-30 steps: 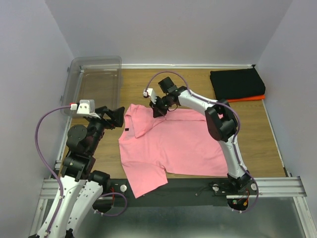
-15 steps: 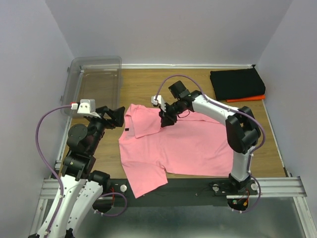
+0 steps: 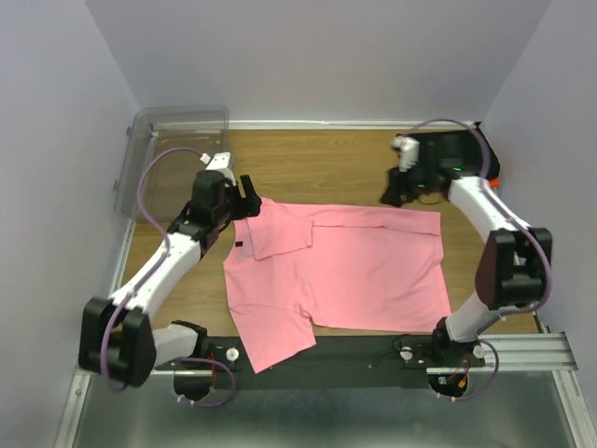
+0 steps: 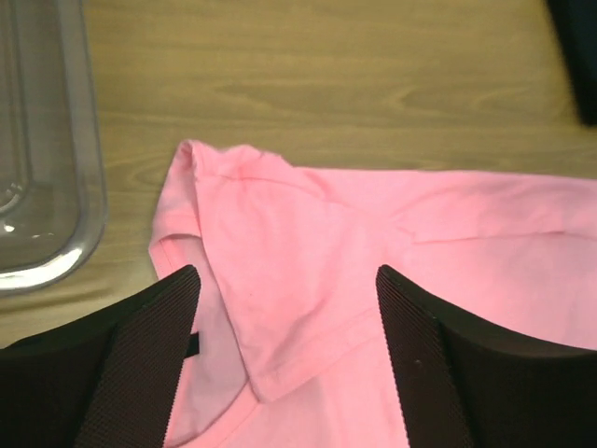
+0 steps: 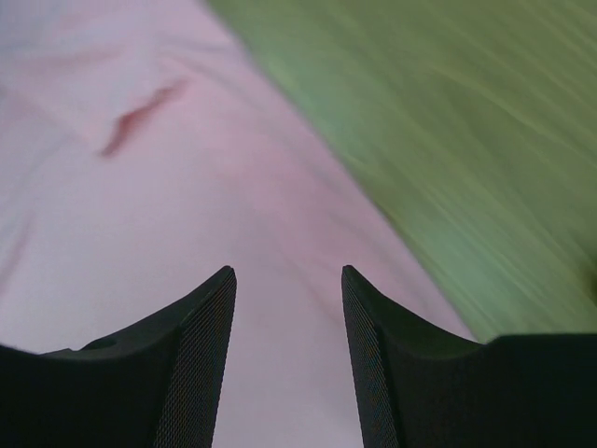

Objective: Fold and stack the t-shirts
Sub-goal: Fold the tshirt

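Observation:
A salmon-pink t-shirt point(image 3: 345, 266) lies spread on the wooden table with a flap folded over near its left shoulder. Its dark neck label point(image 3: 240, 245) shows at the left edge. My left gripper point(image 3: 247, 201) hovers open over that folded corner; in the left wrist view the pink t-shirt point(image 4: 308, 233) lies below the left gripper point(image 4: 289, 280), nothing between its fingers. My right gripper point(image 3: 392, 193) is open at the shirt's far right corner, above the pink cloth point(image 5: 140, 187) in the right wrist view point(image 5: 288, 280). A folded black t-shirt point(image 3: 457, 149) sits on an orange one point(image 3: 492, 180) at the back right.
A clear plastic bin point(image 3: 177, 154) stands at the back left, close to my left arm; its rim point(image 4: 47, 140) shows in the left wrist view. Grey walls close in the table on three sides. Bare wood point(image 3: 326, 168) lies behind the pink shirt.
My right gripper rose from the shirt, moved to the right and opened. The left arm reached forward over the shirt's left shoulder. The shirt lies as wide as before.

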Available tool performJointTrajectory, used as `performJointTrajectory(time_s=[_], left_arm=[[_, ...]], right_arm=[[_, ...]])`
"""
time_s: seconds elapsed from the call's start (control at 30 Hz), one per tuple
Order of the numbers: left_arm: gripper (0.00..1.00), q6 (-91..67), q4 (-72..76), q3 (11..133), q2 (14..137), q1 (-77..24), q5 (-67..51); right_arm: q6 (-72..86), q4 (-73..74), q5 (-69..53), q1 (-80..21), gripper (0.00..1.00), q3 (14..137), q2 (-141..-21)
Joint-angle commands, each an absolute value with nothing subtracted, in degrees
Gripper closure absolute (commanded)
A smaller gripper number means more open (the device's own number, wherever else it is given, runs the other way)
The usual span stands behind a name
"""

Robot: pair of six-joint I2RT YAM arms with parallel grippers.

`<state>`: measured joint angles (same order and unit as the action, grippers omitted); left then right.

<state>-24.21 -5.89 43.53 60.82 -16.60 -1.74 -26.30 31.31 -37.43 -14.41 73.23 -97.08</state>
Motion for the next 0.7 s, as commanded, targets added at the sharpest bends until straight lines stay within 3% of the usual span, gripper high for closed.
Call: performJointTrajectory(time_s=[0.0, 0.17, 0.3, 0.67], left_arm=[[0.21, -24.0, -7.2, 50.34, 72.48, -16.52, -2.12], [0.26, -22.41, -10.1, 60.63, 89.35, -16.35, 7.46], [0.32, -22.85, -11.43, 67.23, 96.48, -16.44, 9.4], [0.44, -22.85, -14.06, 73.03, 106.96, -16.52, 13.09]], right_arm=[[-14.88, 24.81, -35.43, 3.72, 0.43, 64.8, -90.54], [-12.13, 21.71, -39.89, 21.75, 0.43, 57.66, -88.15], [-12.92, 21.71, -43.5, 27.32, 0.43, 58.18, -91.31], [-13.53, 21.45, -45.61, 28.56, 0.43, 59.24, -95.01]])
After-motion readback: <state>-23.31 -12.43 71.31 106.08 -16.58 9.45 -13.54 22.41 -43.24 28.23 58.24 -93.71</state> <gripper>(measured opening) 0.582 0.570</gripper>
